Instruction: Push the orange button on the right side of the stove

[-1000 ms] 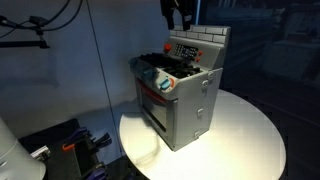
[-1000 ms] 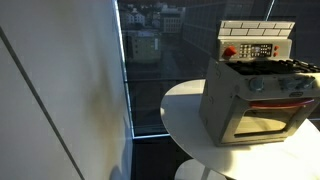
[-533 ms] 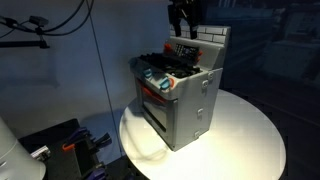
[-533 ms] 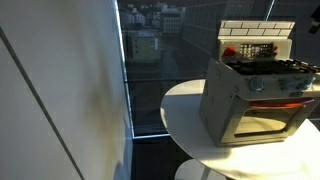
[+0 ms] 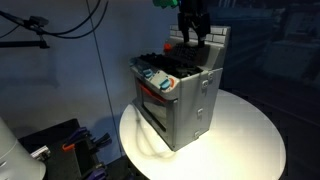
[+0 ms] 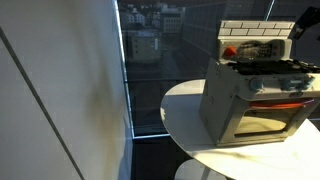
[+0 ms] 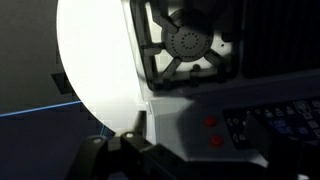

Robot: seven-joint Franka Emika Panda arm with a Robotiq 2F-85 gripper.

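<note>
The silver-grey toy stove (image 5: 185, 95) stands on a round white table (image 5: 245, 140) and shows in both exterior views (image 6: 255, 95). Its white brick-pattern back panel (image 6: 255, 30) carries a control strip with a red-orange button (image 6: 229, 52) at one end. The wrist view shows a black burner (image 7: 185, 45) and two orange buttons (image 7: 208, 122) on the grey panel just below it. My gripper (image 5: 191, 36) hangs just in front of the back panel above the burners, fingers apart and empty. It enters at the top edge in an exterior view (image 6: 303, 24).
The stove's teal knobs (image 5: 158, 80) and red-trimmed oven door (image 6: 268, 108) face the table edge. A window with a city view (image 6: 150, 40) and a white wall (image 6: 60, 90) are beside the table. Cables hang in the air and gear (image 5: 70, 145) lies low down.
My gripper has moved sideways and down along the back panel toward the stove's far end. It now shows at the edge of the exterior view that lacked it before.
</note>
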